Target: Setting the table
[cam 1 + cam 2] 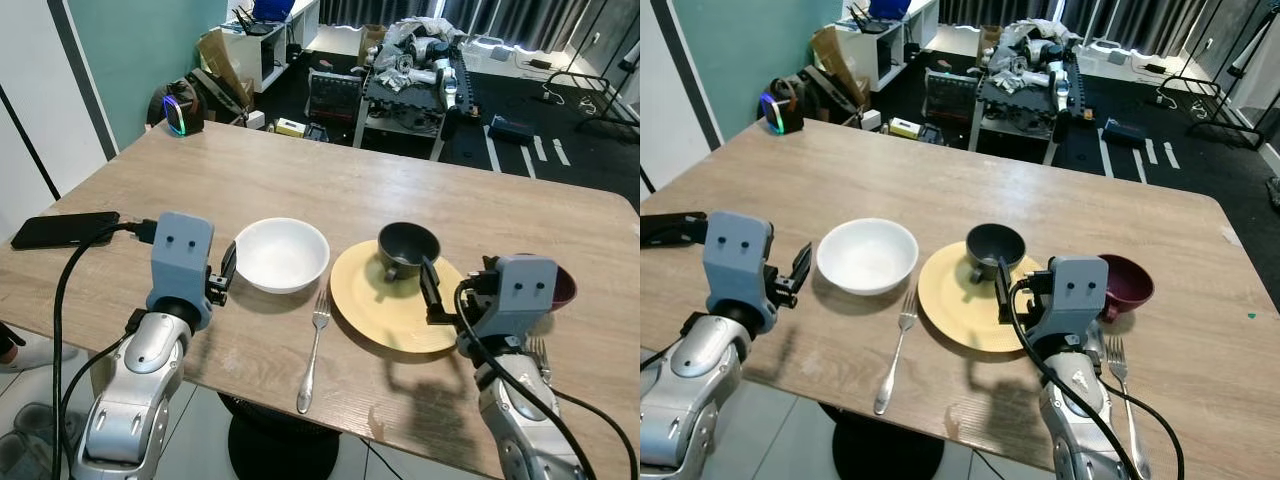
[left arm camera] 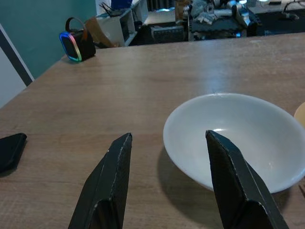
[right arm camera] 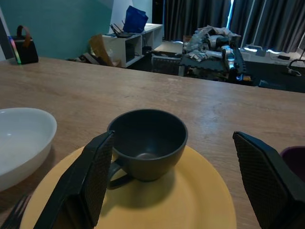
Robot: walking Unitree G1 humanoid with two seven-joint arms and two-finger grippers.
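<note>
Dark cup before open right claw

text: none legible | labels: none legible | numbers: none legible

Robotics lab; spare robot on cart; cables strewn.

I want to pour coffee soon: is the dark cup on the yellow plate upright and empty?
Yes, the dark cup stands upright on the yellow plate, its bare inside showing.
</note>
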